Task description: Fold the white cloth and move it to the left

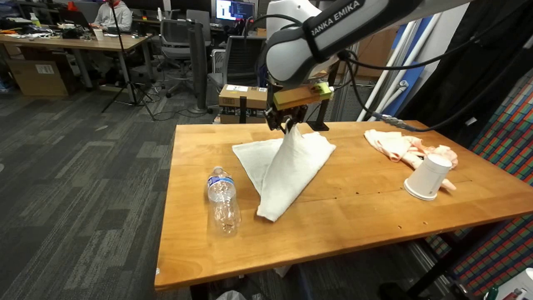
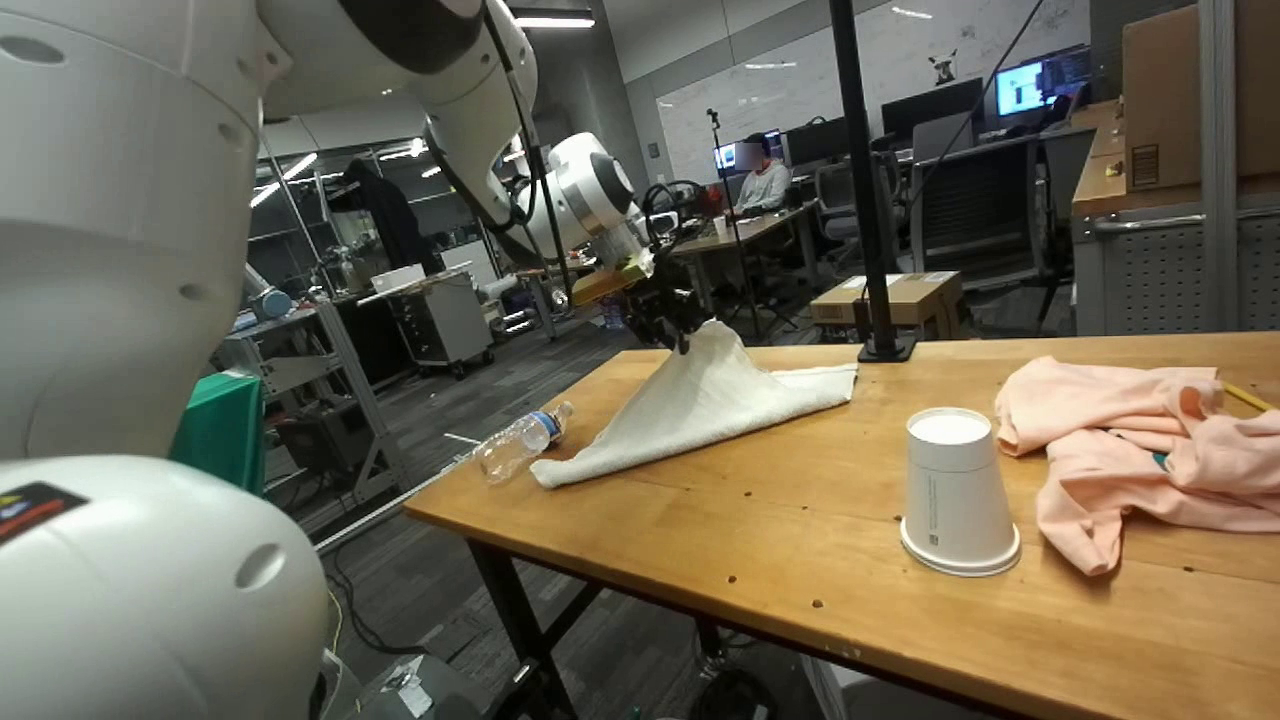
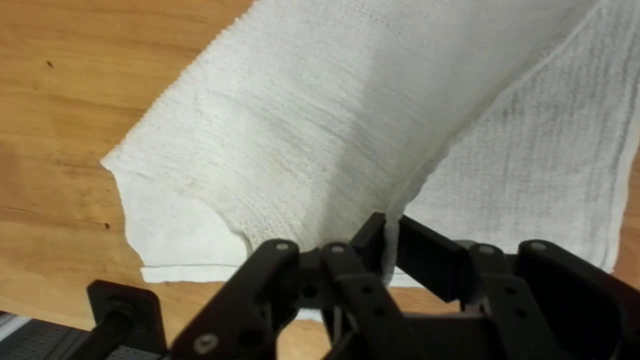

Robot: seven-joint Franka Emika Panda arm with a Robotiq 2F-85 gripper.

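Likely mid-fold. Left to right in an exterior view: a bottle [image 1: 223, 200] by the left edge of the tabletop [image 1: 354, 225]; the white cloth [image 1: 291, 175] toward the far edge, its lifted part nipped in the closed pincer [image 1: 287, 127]. Next: lower it flat, let go.

white cloth [image 3: 300, 140]: top-cropped, wrist view; pink cloth [image 2: 1190, 485]: right-cropped, in an exterior view; person's face [image 2: 750, 155]: blurred

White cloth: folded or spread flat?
Partly folded. In the wrist view, the gripper pinches a raised edge of the white cloth, whose upper layer overlaps another; both exterior views show it peaking there.
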